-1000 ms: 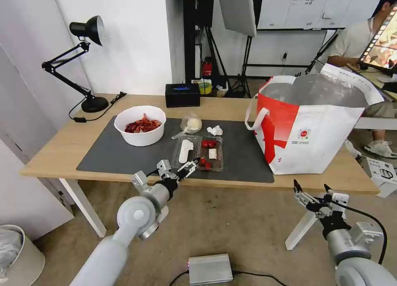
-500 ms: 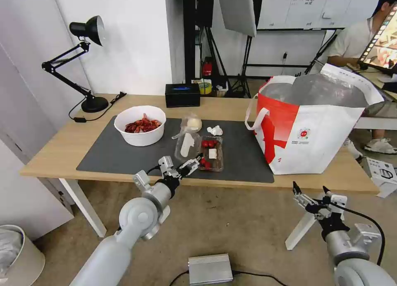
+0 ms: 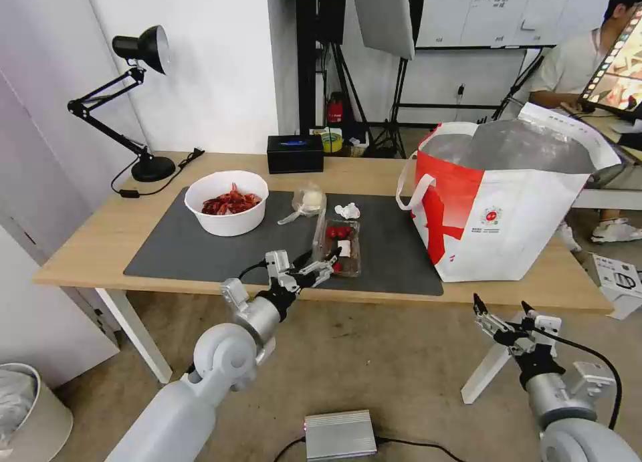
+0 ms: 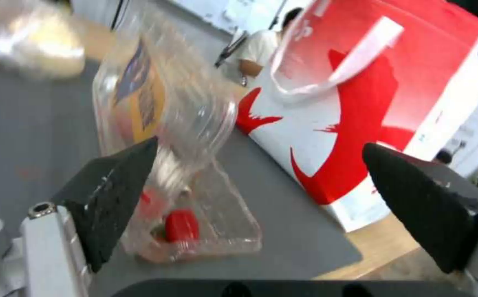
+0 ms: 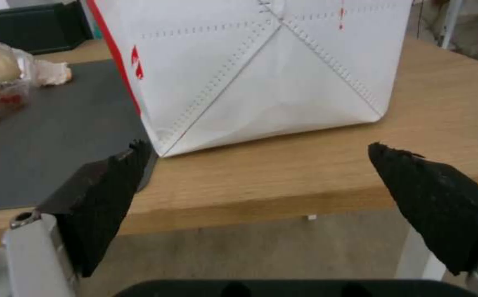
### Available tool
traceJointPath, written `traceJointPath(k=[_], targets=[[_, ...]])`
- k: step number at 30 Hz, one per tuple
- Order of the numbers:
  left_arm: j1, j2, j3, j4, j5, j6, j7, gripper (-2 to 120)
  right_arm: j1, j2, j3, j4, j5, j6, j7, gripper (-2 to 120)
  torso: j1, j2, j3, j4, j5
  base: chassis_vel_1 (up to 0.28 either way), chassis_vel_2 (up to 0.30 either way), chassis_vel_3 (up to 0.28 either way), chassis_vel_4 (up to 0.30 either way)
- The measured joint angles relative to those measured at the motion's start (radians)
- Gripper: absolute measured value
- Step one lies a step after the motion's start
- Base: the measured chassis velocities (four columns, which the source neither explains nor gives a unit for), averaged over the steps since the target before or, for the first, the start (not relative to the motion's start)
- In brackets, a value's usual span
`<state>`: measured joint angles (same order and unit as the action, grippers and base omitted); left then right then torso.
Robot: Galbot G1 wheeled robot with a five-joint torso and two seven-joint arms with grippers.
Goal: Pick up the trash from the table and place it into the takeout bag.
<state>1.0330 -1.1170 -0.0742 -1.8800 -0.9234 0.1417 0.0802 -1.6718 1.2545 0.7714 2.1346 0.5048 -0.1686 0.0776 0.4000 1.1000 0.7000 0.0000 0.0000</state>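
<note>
Trash lies across the dark grey mat (image 3: 200, 248) of our table (image 3: 87, 241): a white bowl of red shells (image 3: 227, 202) at the left, a knotted clear bag (image 3: 307, 200) and a crumpled tissue (image 3: 348, 211) farther back, and the clear clamshell tray (image 3: 340, 246) near the front edge. We reach our left arm up from below the table edge, forearm slanting forward and to the right, so that the left gripper (image 3: 314, 269) sits at the near end of the tray with its jaws spread wide. In the left wrist view one finger (image 4: 112, 194) touches the tray's lid (image 4: 162, 99), which stands raised nearly on edge while the base with the red scraps (image 4: 181, 225) stays flat on the mat. The tray's long axis runs from the table front toward the back. Our takeout bag (image 3: 515, 201) stands upright at the right end of the table, mouth open upward. We hold the right gripper (image 3: 503, 308) low in front of the table, below its edge and near the bag, fingers wide apart and empty.
</note>
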Motion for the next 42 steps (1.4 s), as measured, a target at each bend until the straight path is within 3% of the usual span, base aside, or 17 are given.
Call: traceJointPath(k=[4,17,20,25,38,40,42], targets=[[-0.016,0.007,0.014,0.033,0.117,-0.056,0.066,100,-0.001,0.001,-0.004,0.0,0.0,0.0,-0.004,100,0.0,0.0,0.0,0.0,0.0,0.0,0.0,0.0,0.0],[-0.025,-0.002,0.044,0.054,0.22,-0.119,0.202,100,-0.002,0.004,-0.001,-0.001,0.002,0.004,-0.005,100,0.0,0.0,0.0,0.0,0.0,0.0,0.0,0.0,0.0],[-0.036,-0.001,0.046,0.07,0.303,-0.148,0.249,100,-0.002,0.005,0.0,-0.001,0.006,0.007,-0.005,100,0.0,0.0,0.0,0.0,0.0,0.0,0.0,0.0,0.0],[-0.059,-0.006,0.049,0.106,0.398,-0.182,0.253,100,-0.003,0.006,-0.003,0.002,0.011,0.008,-0.005,100,0.0,0.0,0.0,0.0,0.0,0.0,0.0,0.0,0.0],[-0.163,0.001,0.076,0.205,0.455,-0.19,0.16,57,0.028,-0.013,-0.061,0.033,0.058,0.03,-0.032,100,0.0,0.0,0.0,-0.0001,0.0,0.0,0.0,0.0,0.0],[-0.178,-0.002,0.083,0.222,0.464,-0.176,0.133,45,0.045,-0.022,-0.08,0.041,0.069,0.034,-0.042,100,0.0,0.0,0.0,0.0,0.0,0.0,0.0,0.0,0.0],[-0.181,-0.003,0.084,0.226,0.467,-0.172,0.13,43,0.047,-0.023,-0.082,0.043,0.071,0.034,-0.044,100,0.0,0.0,0.0,0.0001,-0.0001,0.0,0.0,0.0,0.0]])
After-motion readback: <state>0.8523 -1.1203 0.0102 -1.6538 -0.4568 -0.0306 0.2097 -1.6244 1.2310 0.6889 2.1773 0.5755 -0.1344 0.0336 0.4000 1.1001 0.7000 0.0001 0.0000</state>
